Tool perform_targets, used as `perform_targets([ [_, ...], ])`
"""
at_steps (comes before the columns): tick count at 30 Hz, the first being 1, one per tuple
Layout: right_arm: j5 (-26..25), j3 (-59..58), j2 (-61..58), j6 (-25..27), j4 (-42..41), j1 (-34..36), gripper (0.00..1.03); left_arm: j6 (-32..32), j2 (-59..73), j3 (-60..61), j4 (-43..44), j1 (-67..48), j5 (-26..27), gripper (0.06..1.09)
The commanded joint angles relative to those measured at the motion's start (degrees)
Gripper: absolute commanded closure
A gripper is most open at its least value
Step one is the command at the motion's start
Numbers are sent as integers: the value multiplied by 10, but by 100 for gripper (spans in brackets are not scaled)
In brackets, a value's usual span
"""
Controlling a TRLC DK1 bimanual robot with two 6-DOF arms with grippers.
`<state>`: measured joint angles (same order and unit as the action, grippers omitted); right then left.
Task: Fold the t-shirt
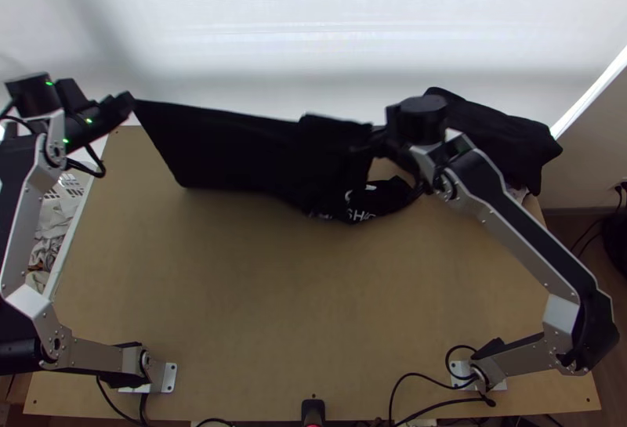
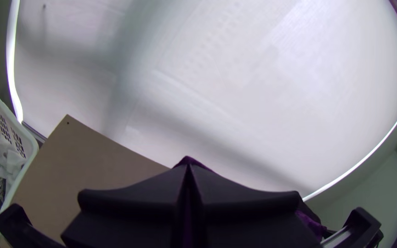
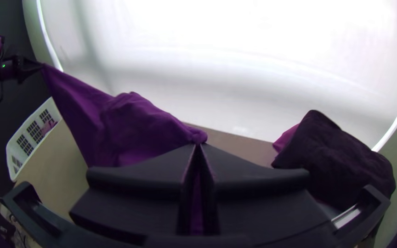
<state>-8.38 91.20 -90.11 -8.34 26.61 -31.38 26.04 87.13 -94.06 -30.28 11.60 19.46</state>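
From where I stood, the T-shirt [image 1: 227, 149] was held btwn both grippers over the table's [image 1: 235, 294] far half, its upper edge drawn out, w/ white lettering low near the R side. L gripper [image 1: 132, 100]: fingers clenched on a shirt corner. R gripper [image 1: 375, 141]: fingers clamped on a gathered pt. of the shirt. Dk. cloth [image 1: 501, 133] lay bunched at the far R corner; basket [image 2: 24, 133] w/ laundry, L side.

Light wooden table [image 1: 259, 294] with a broad white screen [image 1: 313, 19] behind it, softly glowing, crossed by pale grey shadows; a bright strip of light [image 1: 588, 98] slants along the screen's right edge; beyond, a plain beige wall [image 1: 584, 170] meets a dark brown floor [image 1: 566, 227].
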Motion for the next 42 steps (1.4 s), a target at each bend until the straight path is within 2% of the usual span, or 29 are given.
perform_targets([
  [1, -19, 51, 27, 13, -14, 28, 100, 24, -31, -40, 1, 20, 0, 105],
  [6, -20, 114, 34, 81, -72, 54, 100, 56, -57, -90, 14, 46, -3, 105],
  [11, -33, 158, 34, 159, -168, 65, 100, 60, -71, -138, 23, 61, -35, 105],
  [19, -36, 177, 58, 242, -285, 55, 100, 60, -72, -228, 36, 65, -50, 105],
  [28, -36, 190, 107, 273, -431, 62, 100, 52, -93, -270, 110, 91, -79, 105],
  [34, -36, 227, 158, 277, -443, 63, 100, 50, -132, -271, 148, 107, -130, 105],
  [39, -36, 195, 271, 275, -437, 53, 100, 50, -202, -265, 143, 120, -130, 105],
  [42, -35, 189, 338, 272, -387, 50, 100, 48, -253, -256, 131, 124, -130, 105],
])
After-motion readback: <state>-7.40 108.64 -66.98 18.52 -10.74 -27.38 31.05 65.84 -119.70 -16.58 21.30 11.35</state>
